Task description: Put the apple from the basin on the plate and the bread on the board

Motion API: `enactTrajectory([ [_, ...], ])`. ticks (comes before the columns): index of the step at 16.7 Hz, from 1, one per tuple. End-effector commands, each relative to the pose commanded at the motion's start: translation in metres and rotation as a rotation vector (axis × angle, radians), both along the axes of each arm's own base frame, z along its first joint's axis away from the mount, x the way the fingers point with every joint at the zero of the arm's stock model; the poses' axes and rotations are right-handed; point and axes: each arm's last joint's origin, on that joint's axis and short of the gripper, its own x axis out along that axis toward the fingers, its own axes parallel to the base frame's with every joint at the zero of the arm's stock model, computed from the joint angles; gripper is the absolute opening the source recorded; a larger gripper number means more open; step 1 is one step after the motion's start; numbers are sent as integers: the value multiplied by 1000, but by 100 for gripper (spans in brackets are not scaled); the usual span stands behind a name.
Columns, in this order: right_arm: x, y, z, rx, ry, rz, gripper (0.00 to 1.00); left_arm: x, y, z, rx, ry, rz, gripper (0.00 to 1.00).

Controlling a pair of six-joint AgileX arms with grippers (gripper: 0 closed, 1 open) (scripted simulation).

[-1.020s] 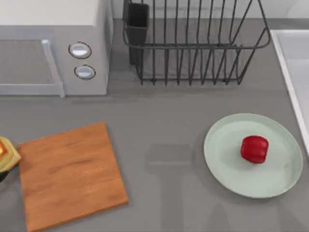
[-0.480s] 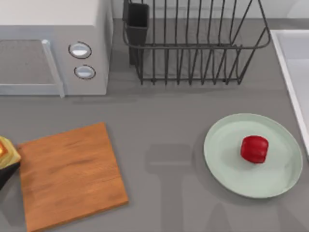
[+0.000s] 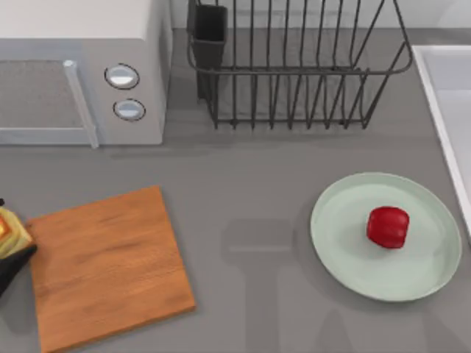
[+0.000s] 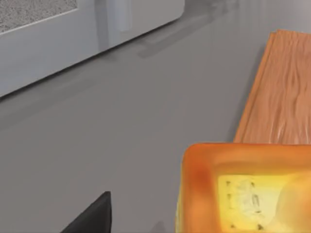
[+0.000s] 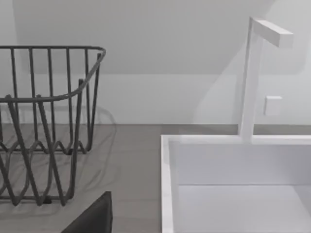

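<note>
Left gripper (image 3: 9,254): at the table's left edge, open around the bread (image 3: 11,232), just beside the board (image 3: 107,265) and not yet over it.
Board: bare; bread step pending.
Apple (image 3: 388,226): resting on the plate (image 3: 346,250), right side; step done.
Basin (image 3: 449,95): far right.

Kitchen counter, rendered: I see a grey worktop (image 3: 250,191) with a white microwave (image 3: 81,70) at the far left and a black wire dish rack (image 3: 294,66) beside it. A white basin (image 5: 233,184) with a tall faucet (image 5: 255,73) sits at the right edge. A wooden board (image 3: 107,265) and mint plate (image 3: 346,250) lie on the counter.
</note>
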Motion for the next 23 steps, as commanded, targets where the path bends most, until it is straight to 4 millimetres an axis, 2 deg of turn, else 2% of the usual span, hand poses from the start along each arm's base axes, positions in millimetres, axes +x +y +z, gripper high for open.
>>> enactTrajectory([
  [2,0,0,0,0,0,0,100,0,0,0,0,0,0,100],
  [15,0,0,0,0,0,0,100,0,0,0,0,0,0,2],
  [23,0,0,0,0,0,0,100,0,0,0,0,0,0,0],
])
